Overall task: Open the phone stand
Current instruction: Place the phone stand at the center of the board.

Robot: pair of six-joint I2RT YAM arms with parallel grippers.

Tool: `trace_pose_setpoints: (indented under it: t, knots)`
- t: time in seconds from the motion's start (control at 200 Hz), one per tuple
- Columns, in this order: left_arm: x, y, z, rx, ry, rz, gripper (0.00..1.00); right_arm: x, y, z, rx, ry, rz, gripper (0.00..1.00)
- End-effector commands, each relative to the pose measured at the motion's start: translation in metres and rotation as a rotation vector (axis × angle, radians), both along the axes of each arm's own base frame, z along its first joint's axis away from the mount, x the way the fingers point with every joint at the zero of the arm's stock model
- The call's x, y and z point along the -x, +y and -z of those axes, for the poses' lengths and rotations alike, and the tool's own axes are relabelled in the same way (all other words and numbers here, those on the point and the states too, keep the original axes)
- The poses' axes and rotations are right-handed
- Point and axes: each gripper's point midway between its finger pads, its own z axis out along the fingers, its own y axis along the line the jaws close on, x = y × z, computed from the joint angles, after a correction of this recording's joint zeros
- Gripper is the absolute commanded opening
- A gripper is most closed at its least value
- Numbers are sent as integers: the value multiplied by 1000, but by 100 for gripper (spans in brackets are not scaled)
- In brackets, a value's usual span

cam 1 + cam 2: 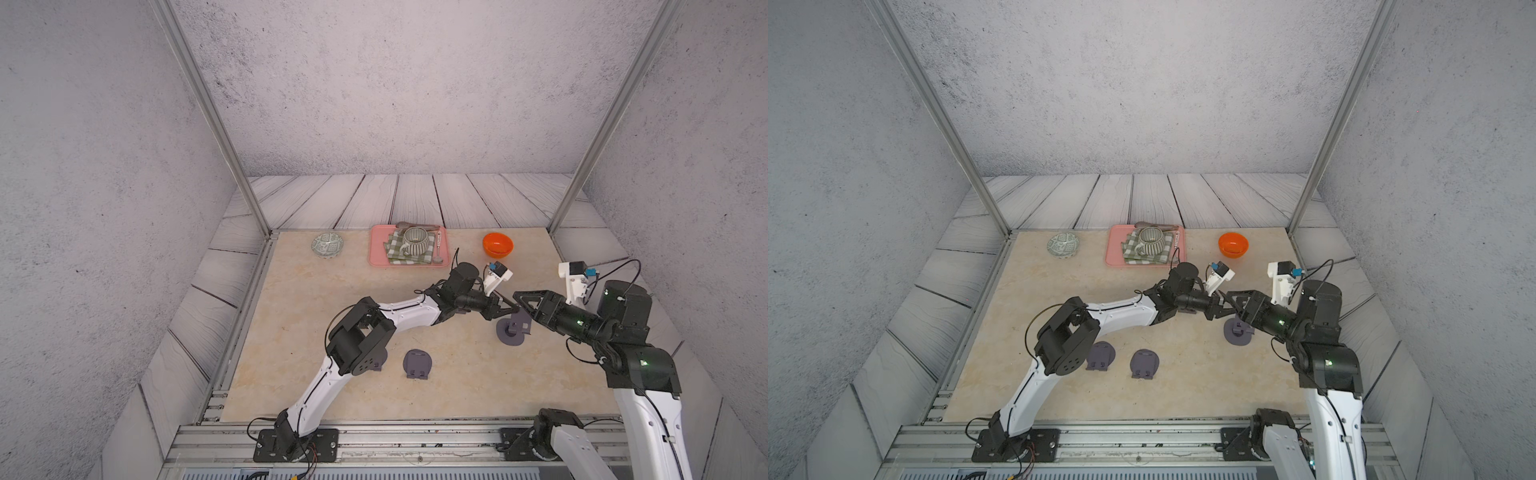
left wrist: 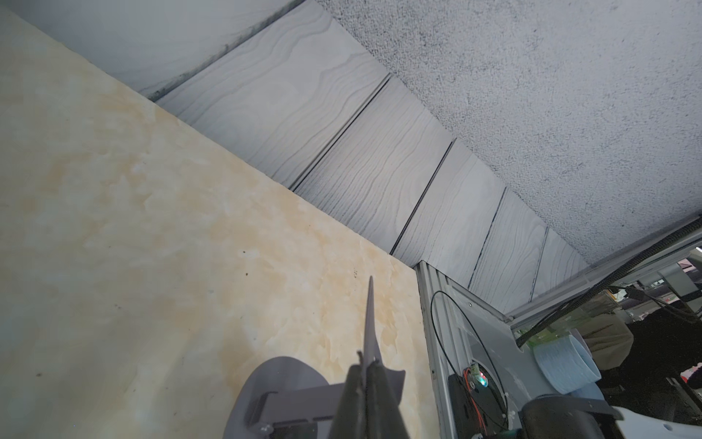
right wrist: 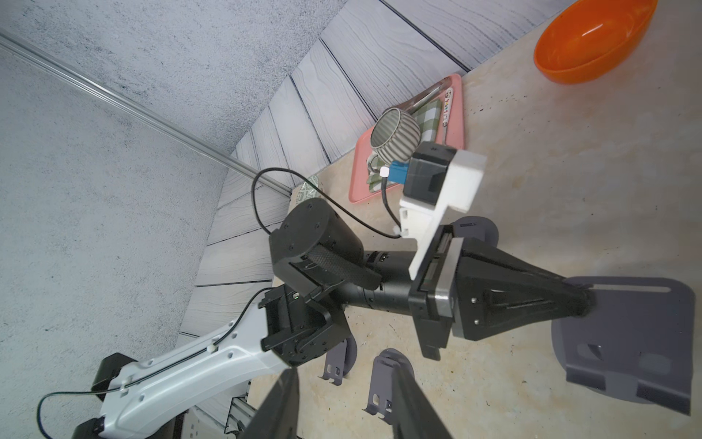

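Logged phone stand (image 1: 512, 330) at 3 o'clock from table (image 1: 311, 299) centre, plate raised off round base. Found left gripper (image 3: 583, 300) clamped shut on plate's edge. Noted right gripper (image 1: 523, 305) half open, empty, just beside. Listed orange bowl (image 1: 497, 244) at 1 to 2 o'clock, two folded stands (image 1: 1144, 363) toward 8 o'clock.

Left gripper (image 1: 1228, 311) on phone stand (image 1: 1235, 336)

The left arm (image 1: 320, 382) and right arm (image 1: 648, 424) are white shells with black joints, thin black cables, green lights.
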Motion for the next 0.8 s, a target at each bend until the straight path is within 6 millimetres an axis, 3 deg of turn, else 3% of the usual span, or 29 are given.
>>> trace_pose_setpoints:
  t: [0.0,0.19,0.2,0.24,0.605,0.791]
  knots:
    - [7,-15,-15,59,0,60,0,2,-2,-5,11,-15,14,43]
    - [12,-32,0,43,23,82,0,0,-1,3,-3,4,10,43]
    - [11,-33,13,26,35,81,0,-1,-1,3,-5,3,8,43]
    - [12,-35,21,14,45,84,0,-1,1,2,-18,4,1,43]
    - [14,-30,46,-43,49,73,0,-4,3,3,-31,-2,-11,44]
    - [7,-27,33,-45,44,49,29,-2,3,-2,-32,-11,-14,44]
